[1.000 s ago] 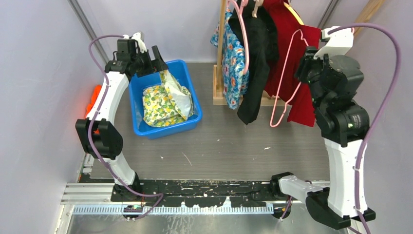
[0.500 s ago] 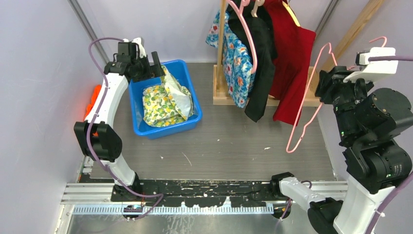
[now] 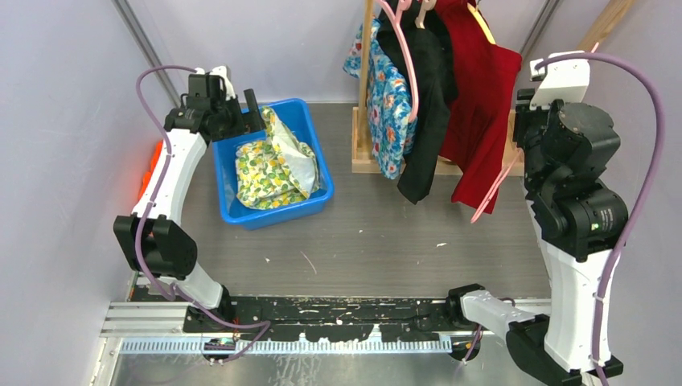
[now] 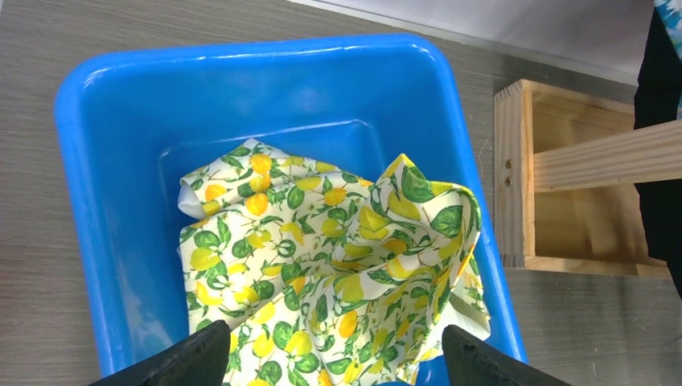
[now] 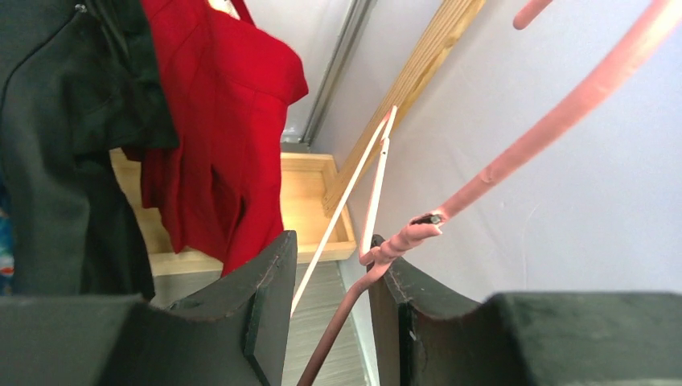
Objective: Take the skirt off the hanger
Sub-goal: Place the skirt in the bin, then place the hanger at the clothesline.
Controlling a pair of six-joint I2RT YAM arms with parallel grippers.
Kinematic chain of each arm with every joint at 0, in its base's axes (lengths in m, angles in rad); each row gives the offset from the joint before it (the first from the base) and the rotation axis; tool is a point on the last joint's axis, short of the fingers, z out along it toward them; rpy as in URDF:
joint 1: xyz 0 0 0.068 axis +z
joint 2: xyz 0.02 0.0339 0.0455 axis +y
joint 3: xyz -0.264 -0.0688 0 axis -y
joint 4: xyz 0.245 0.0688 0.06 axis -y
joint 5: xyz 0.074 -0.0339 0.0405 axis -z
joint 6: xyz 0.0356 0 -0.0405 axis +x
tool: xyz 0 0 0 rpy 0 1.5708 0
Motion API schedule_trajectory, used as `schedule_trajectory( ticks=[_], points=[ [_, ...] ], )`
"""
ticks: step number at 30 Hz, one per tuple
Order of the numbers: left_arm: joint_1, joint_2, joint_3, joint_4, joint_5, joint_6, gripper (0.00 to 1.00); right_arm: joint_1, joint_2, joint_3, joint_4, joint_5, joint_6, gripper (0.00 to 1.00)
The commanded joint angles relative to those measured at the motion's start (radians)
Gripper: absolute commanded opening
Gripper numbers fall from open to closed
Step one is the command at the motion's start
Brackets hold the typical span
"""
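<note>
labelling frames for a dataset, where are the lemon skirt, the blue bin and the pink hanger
lemon skirt (image 4: pixel 322 265): left wrist view, middle of the crumpled fabric
blue bin (image 4: pixel 241 88): left wrist view, far inner wall
pink hanger (image 5: pixel 555 117): right wrist view, straight stretch of wire

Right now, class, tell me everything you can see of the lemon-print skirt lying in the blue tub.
The skirt is thin cream cloth printed with yellow lemons and green leaves. It lies crumpled in the blue tub, off any hanger, with one fold peaked up. It rests on the tub's floor. The left gripper hangs open above it, gripping nothing.
</note>
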Motion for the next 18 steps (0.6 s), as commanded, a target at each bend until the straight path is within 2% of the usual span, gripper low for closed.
schedule_trajectory(
  ticks=[1,8,13,18],
  points=[
    [0.0,-0.006,0.029,0.031,0.035,-0.009,0.99,-0.003,0.015,0.026,0.117,0.052,-0.085,0.01],
    [0.0,-0.005,0.031,0.003,0.039,0.013,0.99,-0.004,0.05,0.013,0.126,0.053,-0.123,0.01],
    [0.0,-0.009,0.044,-0.015,0.035,0.02,0.99,-0.004,0.106,-0.019,0.136,-0.068,-0.044,0.01],
    [0.004,-0.021,0.052,-0.039,0.002,0.039,0.99,-0.004,0.177,-0.031,0.155,-0.262,0.076,0.01]
  ],
)
